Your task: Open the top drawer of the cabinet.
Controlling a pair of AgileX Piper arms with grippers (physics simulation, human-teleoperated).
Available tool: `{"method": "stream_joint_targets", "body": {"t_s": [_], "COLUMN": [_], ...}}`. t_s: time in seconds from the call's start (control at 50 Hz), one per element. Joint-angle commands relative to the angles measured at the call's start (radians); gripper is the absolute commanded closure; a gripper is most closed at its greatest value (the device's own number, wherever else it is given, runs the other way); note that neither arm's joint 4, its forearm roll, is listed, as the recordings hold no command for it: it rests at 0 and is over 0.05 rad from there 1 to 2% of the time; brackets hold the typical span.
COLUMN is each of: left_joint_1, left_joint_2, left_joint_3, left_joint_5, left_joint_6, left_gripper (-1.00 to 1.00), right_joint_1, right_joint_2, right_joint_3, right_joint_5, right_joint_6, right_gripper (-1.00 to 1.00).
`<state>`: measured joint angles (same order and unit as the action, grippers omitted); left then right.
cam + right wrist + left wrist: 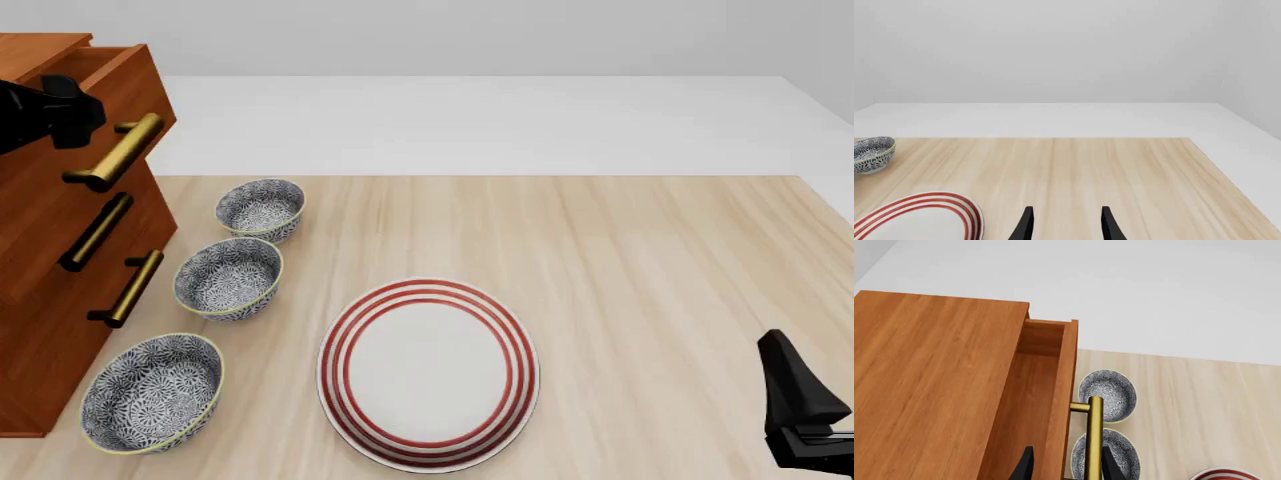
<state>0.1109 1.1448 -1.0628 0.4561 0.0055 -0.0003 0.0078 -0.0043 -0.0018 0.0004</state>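
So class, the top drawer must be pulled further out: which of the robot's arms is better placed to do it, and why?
Left. The left gripper already straddles the top drawer's brass handle, with the drawer partly out of the cabinet. The right gripper sits far across the table, holding nothing.

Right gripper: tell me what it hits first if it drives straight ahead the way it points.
Nothing nearby, apparently. The right gripper points over bare table toward its far edge; the striped plate and a patterned bowl sit off to one side. Its height above the table is unclear.

three bowls (240, 275) between cabinet (54, 300) (left) and plate (427, 372).
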Motion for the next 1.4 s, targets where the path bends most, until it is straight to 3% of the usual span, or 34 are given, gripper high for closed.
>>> {"method": "stream_joint_targets", "body": {"t_s": [0.02, 0.72, 1.4], "left_joint_1": [-0.001, -0.003, -0.058], "left_joint_2": [0.015, 0.039, 0.059], "left_joint_3": [0.01, 0.024, 0.042], "left_joint_5": [-0.016, -0.03, -0.026], "left_joint_6": [0.002, 0.001, -0.022], "left_gripper": [-1.0, -1.0, -1.0], "right_joint_1": [0.0, 0.0, 0.0], "right_joint_2": [0.0, 0.0, 0.0], "right_joint_3": [0.0, 0.0, 0.0], "right_joint_5": [0.0, 0.0, 0.0], "right_joint_6": [0.0, 0.0, 0.0], "right_gripper": [-1.0, -1.0, -1.0]}}
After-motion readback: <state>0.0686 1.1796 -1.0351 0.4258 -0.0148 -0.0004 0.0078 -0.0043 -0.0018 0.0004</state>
